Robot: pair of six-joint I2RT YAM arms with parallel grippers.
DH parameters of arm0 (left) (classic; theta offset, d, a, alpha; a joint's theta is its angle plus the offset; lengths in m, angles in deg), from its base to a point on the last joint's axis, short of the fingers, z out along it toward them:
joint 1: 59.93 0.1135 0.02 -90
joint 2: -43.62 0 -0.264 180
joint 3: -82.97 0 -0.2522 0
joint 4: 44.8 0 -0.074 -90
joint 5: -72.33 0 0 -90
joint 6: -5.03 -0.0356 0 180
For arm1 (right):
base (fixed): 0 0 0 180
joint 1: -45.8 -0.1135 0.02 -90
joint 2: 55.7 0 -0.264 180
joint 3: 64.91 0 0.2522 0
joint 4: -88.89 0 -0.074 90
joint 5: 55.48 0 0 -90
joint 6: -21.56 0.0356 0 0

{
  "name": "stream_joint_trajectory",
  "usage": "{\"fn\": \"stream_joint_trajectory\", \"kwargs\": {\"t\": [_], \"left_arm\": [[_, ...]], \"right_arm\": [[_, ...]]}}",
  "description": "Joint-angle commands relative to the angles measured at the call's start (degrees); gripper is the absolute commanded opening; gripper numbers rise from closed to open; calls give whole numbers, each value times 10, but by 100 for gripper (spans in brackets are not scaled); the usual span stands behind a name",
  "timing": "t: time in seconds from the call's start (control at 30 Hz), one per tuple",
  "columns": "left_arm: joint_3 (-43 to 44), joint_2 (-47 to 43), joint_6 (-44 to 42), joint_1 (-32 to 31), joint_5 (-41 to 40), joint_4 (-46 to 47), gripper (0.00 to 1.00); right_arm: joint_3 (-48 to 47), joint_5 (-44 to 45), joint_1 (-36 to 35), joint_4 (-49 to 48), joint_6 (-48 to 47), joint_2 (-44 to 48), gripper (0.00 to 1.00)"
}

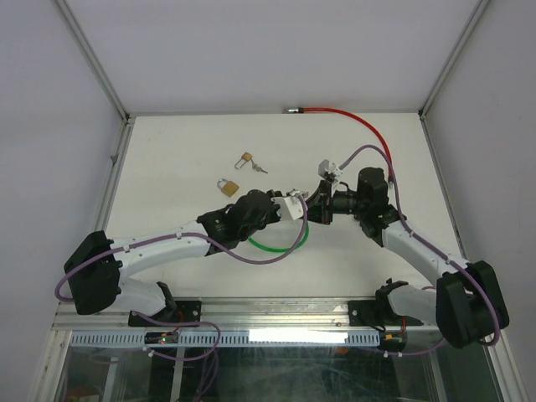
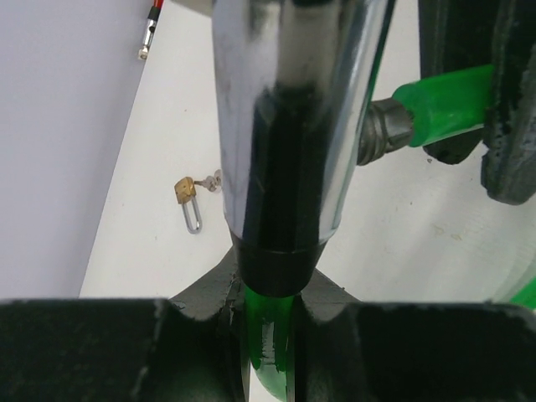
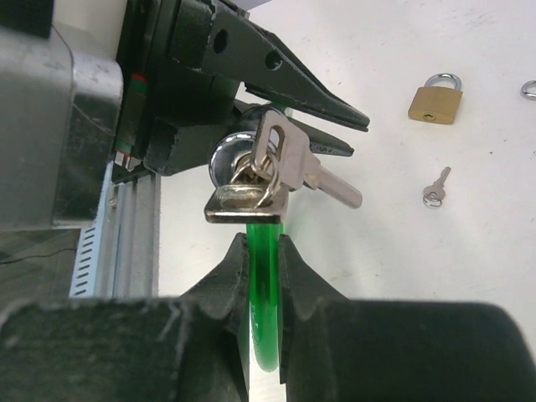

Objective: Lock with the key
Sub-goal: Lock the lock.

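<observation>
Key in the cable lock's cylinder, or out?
In, it appears: the right wrist view shows one key seated in the chrome cylinder end, a second key dangling from its ring.

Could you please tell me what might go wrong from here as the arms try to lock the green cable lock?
1. The left gripper and the right gripper are both shut on the green cable lock and neither holds the key, so releasing one to turn it may let the lock sag.
2. The spare key dangling from the ring could snag during the turn.
</observation>
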Motion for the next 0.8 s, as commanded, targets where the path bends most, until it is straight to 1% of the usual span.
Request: {"fn": "stream_joint_trajectory", "kwargs": {"t": [0.0, 0.07, 0.13, 0.23, 0.37, 0.57, 0.77], "left_arm": [[-7, -7, -64, -20, 80, 20, 0], [-9, -5, -71, -19, 96, 20, 0], [-14, -5, -79, -15, 114, 20, 0], [-16, -6, -77, -1, 149, 21, 0], [-15, -1, -74, 16, 168, 22, 0], [-1, 25, -66, 20, 134, 29, 0], [0, 34, -56, 20, 89, 42, 0]], "right_arm": [[27, 21, 12, -164, -34, 5, 0], [38, 7, 11, -183, -44, -2, 0], [39, -7, 11, -177, -65, -10, 0], [33, -21, 11, -136, -109, -19, 0], [25, -21, 19, -94, -109, -28, 0], [12, -21, 26, -16, -109, -29, 0], [4, -21, 28, 86, -109, -2, 0]]}}
